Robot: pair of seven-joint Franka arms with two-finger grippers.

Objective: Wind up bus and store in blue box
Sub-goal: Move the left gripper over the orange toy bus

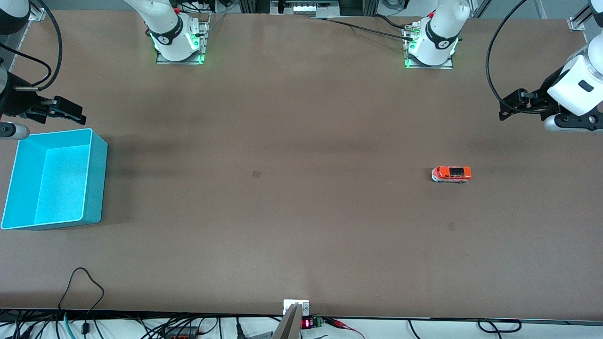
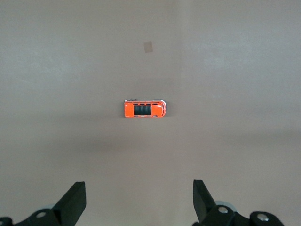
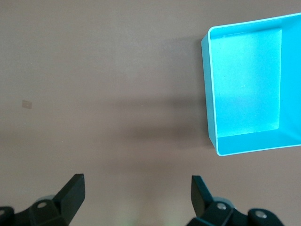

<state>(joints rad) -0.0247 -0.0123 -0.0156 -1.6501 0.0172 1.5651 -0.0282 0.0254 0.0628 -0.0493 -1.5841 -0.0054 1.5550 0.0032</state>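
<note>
The small orange bus [image 1: 451, 173] stands on its wheels on the brown table toward the left arm's end; it also shows in the left wrist view [image 2: 144, 108]. The turquoise blue box [image 1: 94, 181] sits empty at the right arm's end and also shows in the right wrist view [image 3: 209, 94]. My left gripper [image 1: 514, 104] hangs high over the table at its own end, open and empty [image 2: 139, 197], well apart from the bus. My right gripper [image 1: 66, 112] hangs high over the table beside the box's rim, open and empty [image 3: 138, 195].
Two small tape marks lie on the table, one mid-table [image 1: 256, 174] and one nearer to the front camera than the bus [image 1: 451, 226]. The arm bases [image 1: 179, 42] [image 1: 431, 47] stand along the table's top edge. Cables [image 1: 85, 282] lie at the front edge.
</note>
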